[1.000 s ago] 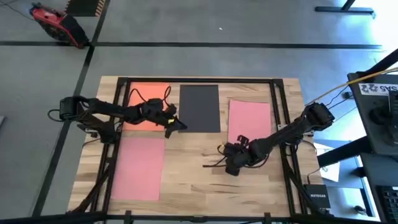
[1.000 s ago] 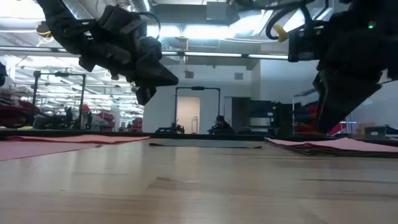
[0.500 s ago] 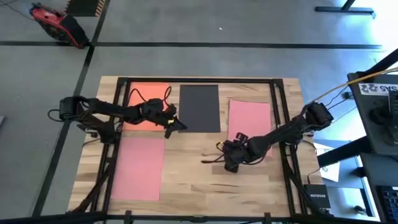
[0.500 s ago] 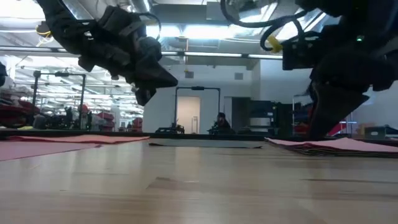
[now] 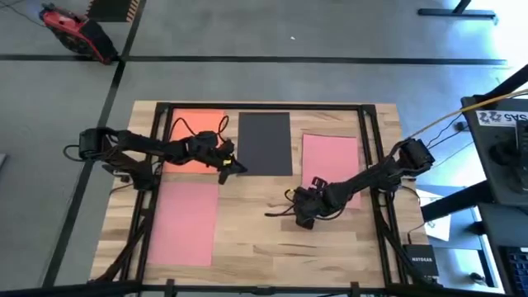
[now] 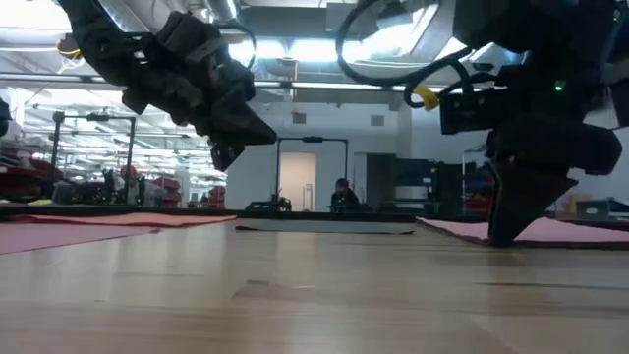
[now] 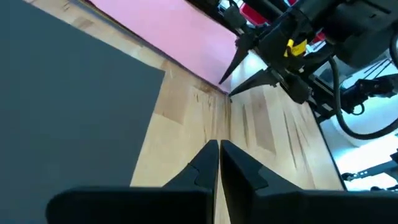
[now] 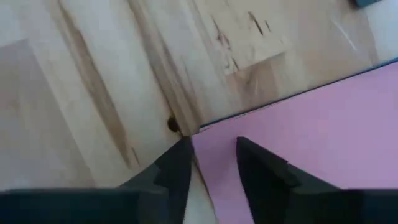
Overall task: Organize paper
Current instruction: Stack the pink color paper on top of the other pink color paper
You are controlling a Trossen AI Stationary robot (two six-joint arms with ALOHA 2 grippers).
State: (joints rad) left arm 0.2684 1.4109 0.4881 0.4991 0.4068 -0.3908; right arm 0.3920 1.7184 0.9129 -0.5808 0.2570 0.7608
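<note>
Over the last second we have swung our right gripper [image 5: 299, 209] up the table toward the right pink sheet [image 5: 330, 157], and it now hangs with its tips right at that sheet's near left corner. In the right wrist view the fingers [image 8: 258, 165] are slightly spread, one over bare wood just off the edge, the other over the pink, so nothing is pinched yet. A blue edge peeks from under the pink there, which suggests a stack rather than one sheet. Our left gripper [image 5: 235, 165] has not budged; it hovers at the left edge of the black sheet [image 5: 265, 142], fingers pressed together and empty. The orange sheet [image 5: 191, 139] lies at the far left of the table [image 5: 247, 231], and a second pink sheet [image 5: 186, 221] lies in front of it. We judge the move as lining up to catch the pink corner and lift or slide it; the grab itself is not yet made
</note>
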